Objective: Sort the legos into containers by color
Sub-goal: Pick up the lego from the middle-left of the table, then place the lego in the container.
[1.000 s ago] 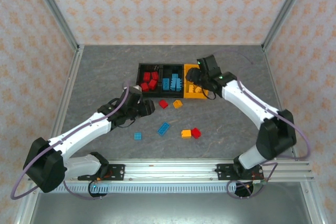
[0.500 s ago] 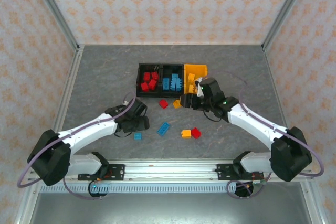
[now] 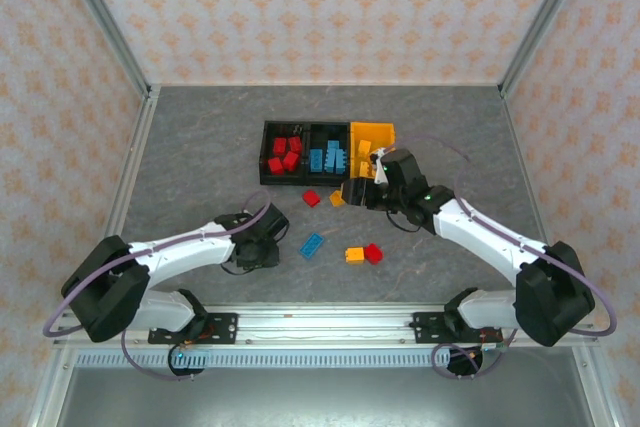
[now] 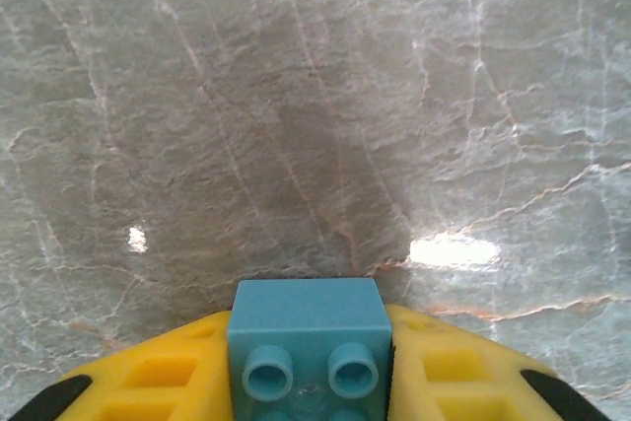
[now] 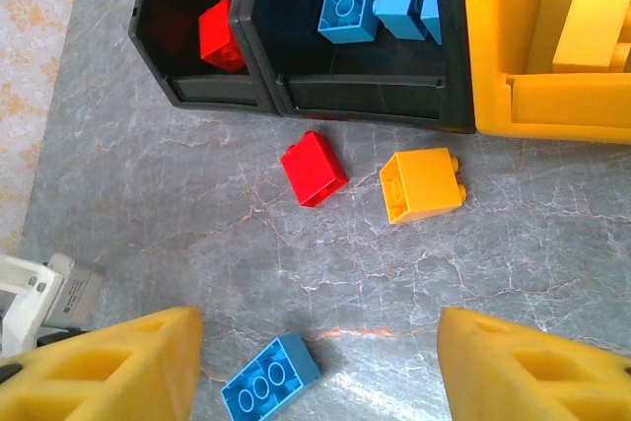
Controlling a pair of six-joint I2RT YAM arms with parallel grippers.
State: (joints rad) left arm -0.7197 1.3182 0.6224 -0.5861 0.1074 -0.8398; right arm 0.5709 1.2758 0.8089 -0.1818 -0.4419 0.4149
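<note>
Over the last second the left gripper (image 3: 262, 247) has drawn back toward the near edge and dropped onto a small blue brick (image 4: 306, 322). The right gripper (image 3: 360, 192) has left the orange-yellow bin (image 3: 375, 132) and come forward over the loose bricks in front of it.

Nearest, the left gripper is closed on the small blue brick. In its wrist view the yellow pads (image 4: 148, 382) press both sides of the brick, whose studs face the camera. The grey, veined table (image 4: 315, 96) lies beyond. This grip looks meant for a carry to the bin of blues.

A little farther out lies a long blue brick (image 3: 312, 245). To its right, a near orange brick (image 3: 354, 255) touches a near red brick (image 3: 373, 253).

Farther still, the right gripper hovers with its jaws wide and empty. Below it a far red brick (image 5: 314, 168) and a far orange brick (image 5: 422, 184) lie apart, just in front of the bins. It is probably lining up its next pick.

Farthest, three joined bins stand in a row. The left black bin (image 5: 207, 96) holds red bricks, the middle black bin (image 5: 375, 96) holds blue ones, and the orange-yellow bin holds matching bricks. Five bricks remain loose on the table.
</note>
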